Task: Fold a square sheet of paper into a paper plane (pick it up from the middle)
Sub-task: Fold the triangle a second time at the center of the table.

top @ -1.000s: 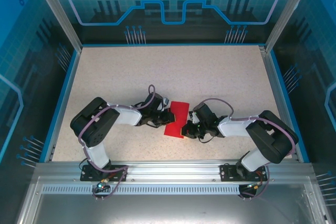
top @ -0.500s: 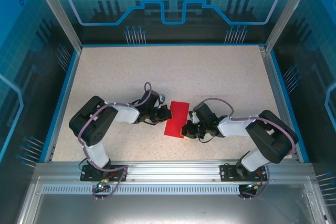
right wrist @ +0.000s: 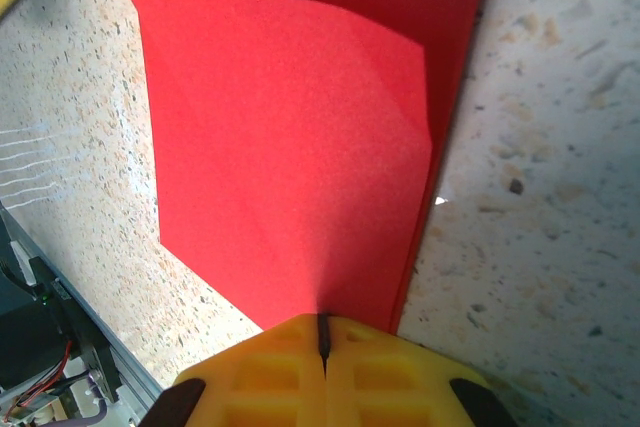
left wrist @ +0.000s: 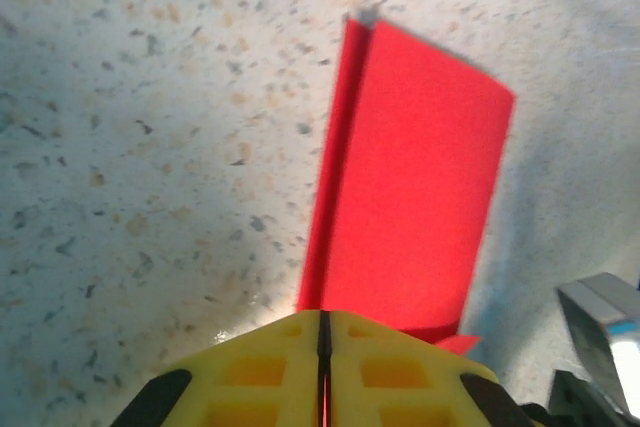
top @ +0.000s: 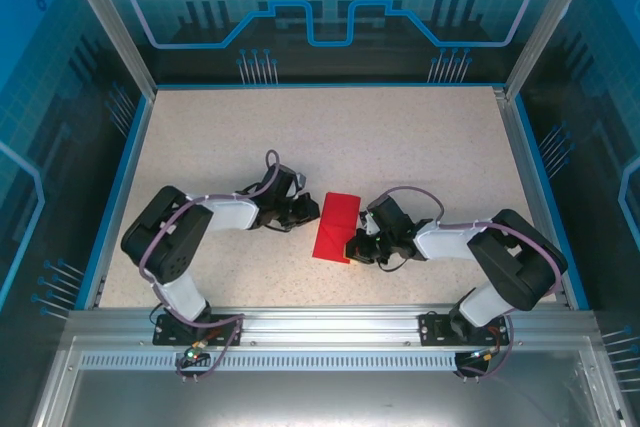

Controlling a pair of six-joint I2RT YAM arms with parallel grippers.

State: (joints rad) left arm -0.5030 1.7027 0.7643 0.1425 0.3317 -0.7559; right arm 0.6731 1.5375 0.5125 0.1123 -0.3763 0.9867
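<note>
- Left hand (top: 308, 211): low over the tabletop (top: 430, 137), just beside the left long edge of the paper. Its yellow pads (left wrist: 270, 347) are together down to a hairline slit, so it reads as closed. Whether any paper sits in that slit, I cannot tell.
- The square sheet of paper (top: 337, 226): lies at the middle of the tabletop between the 2 hands, doubled over into a narrow red strip. Its long axis runs from the near edge away, leaning slightly right at the far end.
- Right hand (top: 356, 245): at the strip's near right corner, touching it. Its pads are pressed together, and the paper's edge runs into the seam, so it looks closed on the paper.
- Key relation: the strip lies to the right of the left hand and to the left of the right hand, its long edges facing both. The right hand is the nearer, since it is in contact. Any next crease probably depends on that corner staying pinned.
- Left wrist view: shows 2 layers offset along the left long edge, which the overhead view does not resolve.
- Right wrist view: shows a shallow diagonal bulge in the top layer and a shadow under the right edge, so the paper is not fully flat there.
</note>
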